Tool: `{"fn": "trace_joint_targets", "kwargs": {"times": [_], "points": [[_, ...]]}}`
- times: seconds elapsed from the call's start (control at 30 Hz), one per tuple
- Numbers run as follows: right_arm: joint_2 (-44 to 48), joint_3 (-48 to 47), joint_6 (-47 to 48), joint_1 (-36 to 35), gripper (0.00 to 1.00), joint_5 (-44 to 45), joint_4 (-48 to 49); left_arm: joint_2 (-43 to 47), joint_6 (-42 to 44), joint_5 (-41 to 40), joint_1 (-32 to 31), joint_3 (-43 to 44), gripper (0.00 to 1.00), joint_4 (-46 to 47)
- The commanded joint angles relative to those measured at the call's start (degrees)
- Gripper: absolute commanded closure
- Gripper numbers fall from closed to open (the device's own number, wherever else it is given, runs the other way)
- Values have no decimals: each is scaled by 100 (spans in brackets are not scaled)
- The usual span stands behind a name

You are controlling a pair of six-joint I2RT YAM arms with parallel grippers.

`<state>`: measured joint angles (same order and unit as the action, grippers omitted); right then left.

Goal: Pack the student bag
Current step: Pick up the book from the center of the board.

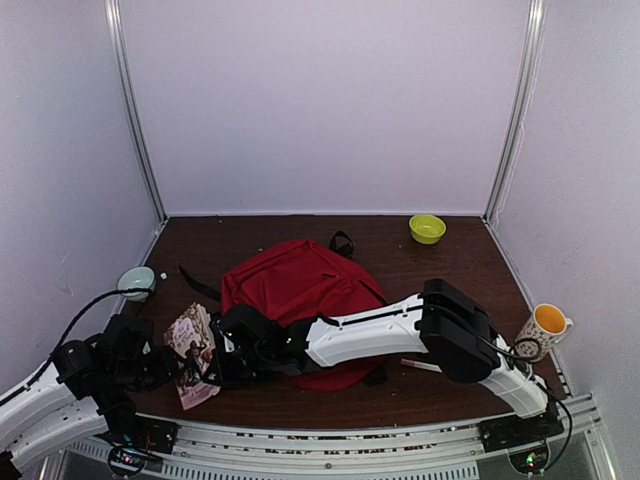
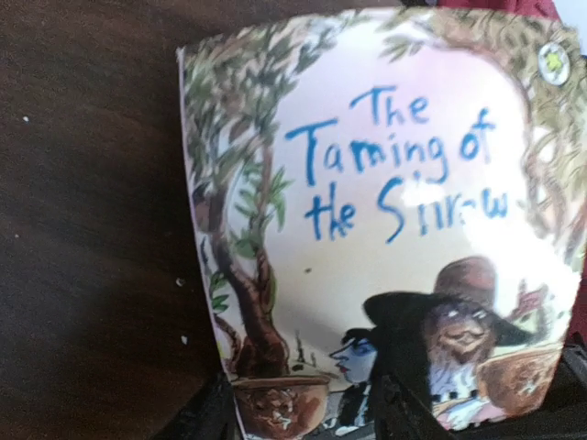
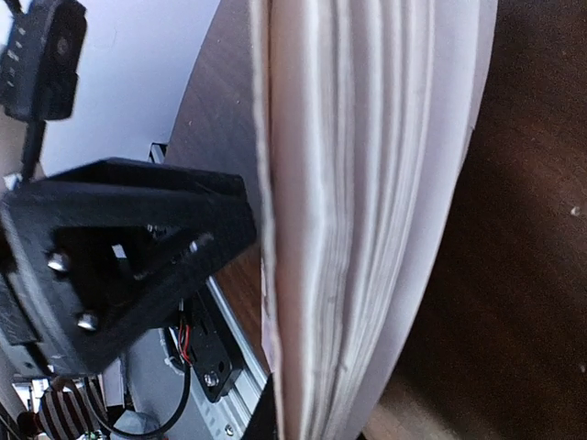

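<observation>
Two half-hidden grippers at book (image 2: pixel 367 229): left claw (image 1: pixel 168 368) opening, right claw (image 1: pixel 222 355) state unclear.

One backpack (image 1: pixel 295 278), one book (image 1: pixel 188 332) left of it, one mug (image 1: pixel 545 326) right, two bowls: green bowl (image 1: pixel 427 228) behind, pale bowl (image 1: pixel 136 281) left.

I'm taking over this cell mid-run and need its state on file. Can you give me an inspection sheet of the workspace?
Surface: dark brown wooden table.
Job's things: student bag lies flat mid-table, right arm stretched over it; book stands by its left side, not yet inside.
Clutter: green bowl back right, pale bowl at left edge, mug at right edge.
Grippers: left gripper opening at the book; right gripper at the book's page edge, grip unclear.
Cables: black cable loops from left arm towards the pale bowl.
Surroundings: white walls, metal corner posts.
</observation>
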<state>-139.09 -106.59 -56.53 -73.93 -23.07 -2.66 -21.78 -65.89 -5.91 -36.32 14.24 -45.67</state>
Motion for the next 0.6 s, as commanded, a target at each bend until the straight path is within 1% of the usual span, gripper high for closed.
{"fn": "trace_joint_targets", "kwargs": {"times": [0.0,0.03,0.2,0.47,0.57], "points": [[593,-302,464,-175,100,3,-239,94,197,-424,10,858,41,-517],[691,-305,553,-187,100,95,-383,114,185,-418,9,906,39,-508],[1409,-154,1110,-217,100,545,-990,148,355,-415,5,1217,35,-414],[2757,689,1762,-221,100,1304,-1567,161,946,-732,5,2055,28,-427],[3321,1049,1972,-213,100,1680,-1761,46,1138,-880,9,2298,27,-414]]}}
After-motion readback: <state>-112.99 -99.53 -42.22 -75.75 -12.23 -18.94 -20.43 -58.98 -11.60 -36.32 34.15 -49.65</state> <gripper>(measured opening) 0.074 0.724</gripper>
